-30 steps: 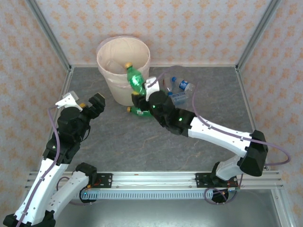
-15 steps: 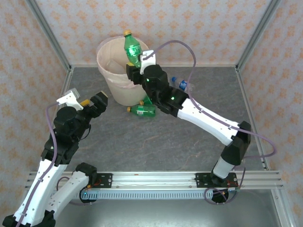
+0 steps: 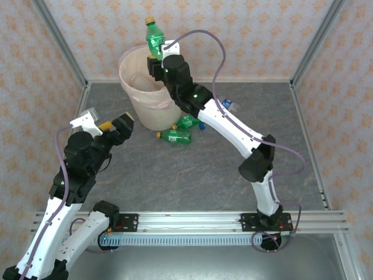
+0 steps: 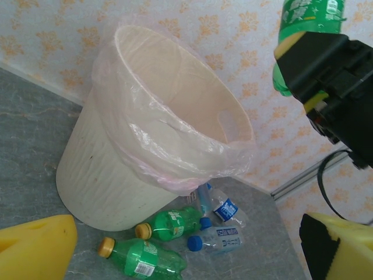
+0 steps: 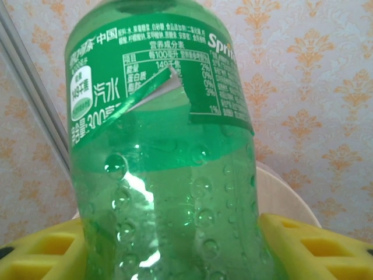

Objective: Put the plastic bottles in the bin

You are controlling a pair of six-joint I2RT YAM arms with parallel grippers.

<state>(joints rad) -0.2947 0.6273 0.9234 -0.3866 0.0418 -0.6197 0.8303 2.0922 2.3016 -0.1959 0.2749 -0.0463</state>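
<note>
Top external view: right gripper [image 3: 156,58] pinching green bottle [image 3: 153,39] by its lower body, cap up, raised over the mouth of the bin [image 3: 140,108], evidently positioned for release. Idle left gripper [image 3: 113,128], fingers spread, holds nothing. On the worktop [image 3: 192,175], other bottles [image 3: 175,136] lie beside the bin's foot.

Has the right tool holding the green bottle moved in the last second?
Yes. The right tool with the green bottle went from beside the bin wall to above its rim.

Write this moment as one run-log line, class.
right gripper: shut on green bottle, above bin | left gripper: open, empty, beside bin | table: bottles lying by bin base
</note>
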